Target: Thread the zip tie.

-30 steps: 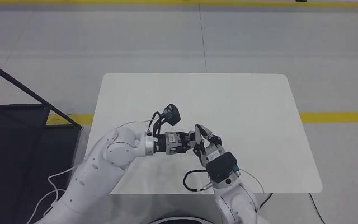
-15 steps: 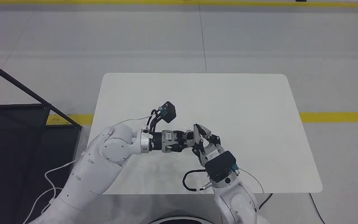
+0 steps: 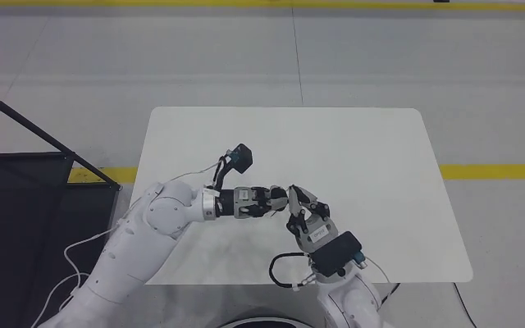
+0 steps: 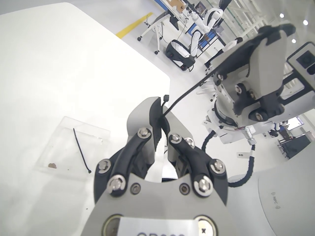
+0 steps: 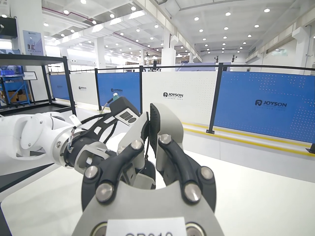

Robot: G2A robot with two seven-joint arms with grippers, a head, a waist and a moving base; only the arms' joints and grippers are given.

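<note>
A black zip tie (image 4: 182, 94) hangs in the air between my two grippers, above the near middle of the white table (image 3: 369, 164). My left gripper (image 4: 161, 109) is shut on the end with the small square head (image 4: 166, 98), which sticks out past the fingertips. The strap runs slantwise up to my right gripper (image 4: 242, 79). In the right wrist view my right gripper (image 5: 149, 117) is shut on the thin strap (image 5: 147, 148), with the left arm's wrist just behind it. From above, the left gripper (image 3: 277, 197) and the right gripper (image 3: 297, 200) nearly touch.
A clear flat tray (image 4: 61, 133) lies on the table beneath the left gripper. It holds a spare black zip tie (image 4: 80, 148) and a small brown speck (image 4: 52, 165). A black frame stands off the table's left side (image 3: 49, 148).
The left wrist has turned and its camera has drifted left and away. The right arm's wrist has slid right and nearer. Both grippers stay shut and close together.
</note>
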